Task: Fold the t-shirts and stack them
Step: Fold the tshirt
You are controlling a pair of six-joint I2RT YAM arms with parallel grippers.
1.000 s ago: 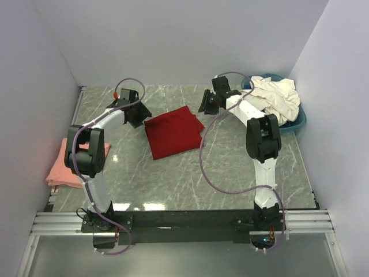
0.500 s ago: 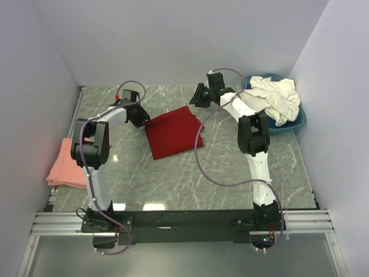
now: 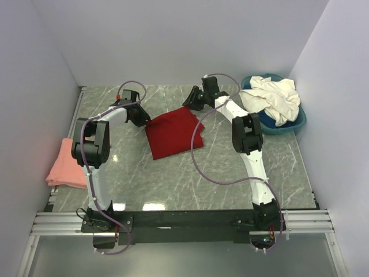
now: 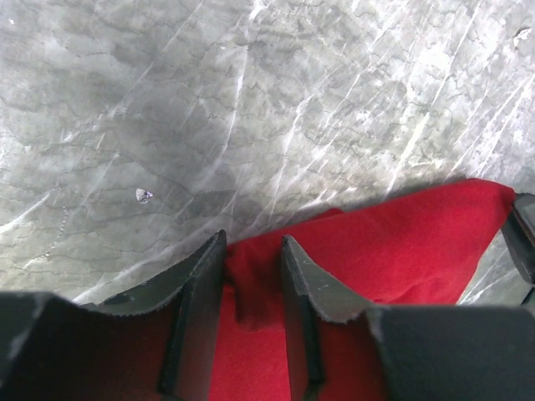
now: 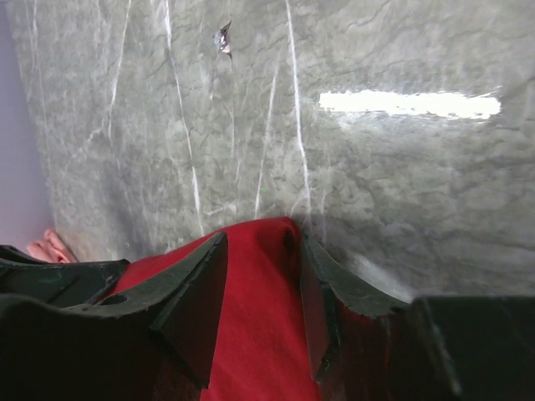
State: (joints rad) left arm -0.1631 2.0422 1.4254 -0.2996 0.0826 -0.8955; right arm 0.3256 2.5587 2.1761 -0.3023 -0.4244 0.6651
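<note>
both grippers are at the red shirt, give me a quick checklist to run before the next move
1. Left gripper on the far left corner of the red t-shirt: ok, cloth sits between its fingers.
2. Left grip clamped firm: cannot tell, a narrow gap shows around the cloth.
3. Right gripper on the far right corner: ok, the corner lies between its jaws.
4. Right gripper closed on the cloth: not ok, the jaws stand open.
5. Red t-shirt lying flat: ok.
6. Pink t-shirt free as a stacking spot: ok, it lies apart to the left with nothing on it.
</note>
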